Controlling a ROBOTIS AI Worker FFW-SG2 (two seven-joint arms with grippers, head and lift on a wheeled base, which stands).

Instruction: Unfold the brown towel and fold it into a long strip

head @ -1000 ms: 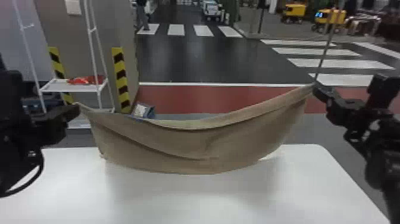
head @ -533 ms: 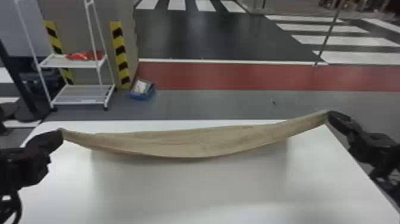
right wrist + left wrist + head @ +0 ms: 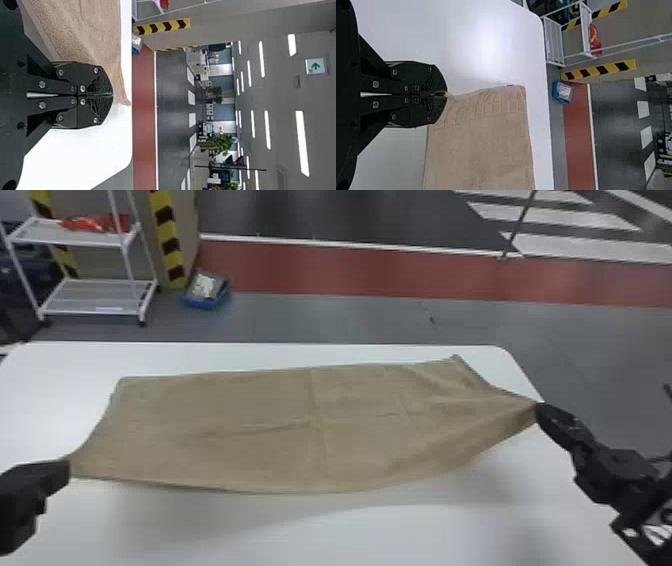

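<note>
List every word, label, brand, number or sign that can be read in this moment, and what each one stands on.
No word or number is clearly readable.
Sign, no words read: a green arrow on a white panel near the ceiling.
Right arm: white marks at the edge, cut off, unreadable.
White shelf: a pale strip on the lower tier, too small to read.
Brown towel: no label seen.

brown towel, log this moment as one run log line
brown towel: spread over white table, near edge lifted | left pincer: shut on near left corner | right pincer: shut on near right corner | long strip: not yet
</note>
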